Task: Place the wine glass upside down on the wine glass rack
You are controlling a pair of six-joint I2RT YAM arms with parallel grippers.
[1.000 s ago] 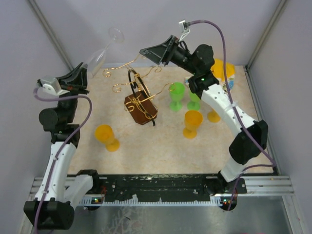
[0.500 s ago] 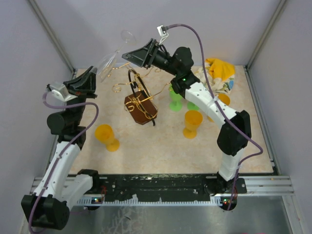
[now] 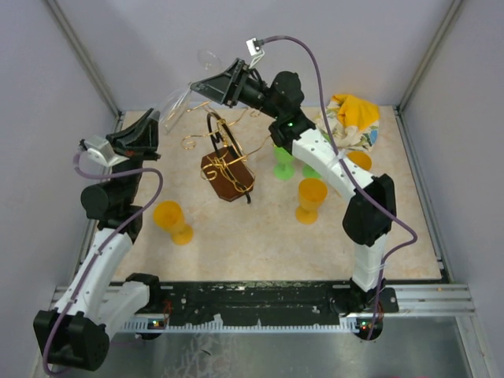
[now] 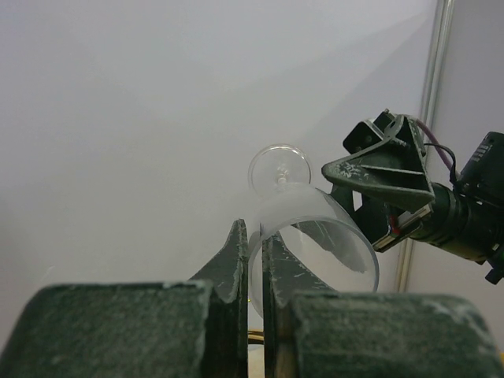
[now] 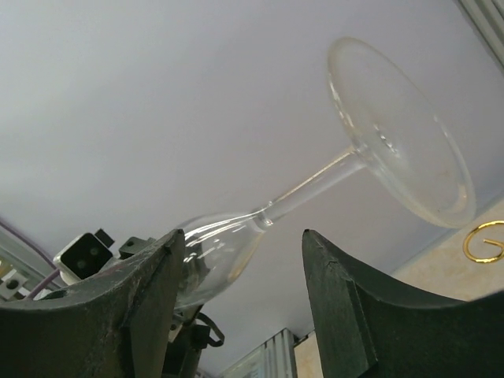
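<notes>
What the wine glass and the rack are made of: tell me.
The wine glass: clear, glossy, wall visible through it; glass or clear plastic, cannot tell. The rack: thin shiny gold wire, likely metal, on a dark brown base, seemingly wood.

Soft, even, bright light, faint shadows; near fingers (image 4: 235, 260) slightly out of focus, pale glints on wine glass (image 5: 394, 134).

The beige speckled worktop (image 3: 260, 244) had the wine glass rack (image 3: 227, 175) sitting about mid-way on its dark brown base, a lone orange goblet (image 3: 172, 221) off to its left, two green goblets (image 3: 285, 155) and two more orange goblets (image 3: 310, 199) to its right, plus a crumpled yellow cloth (image 3: 353, 116) in the far right corner.
</notes>
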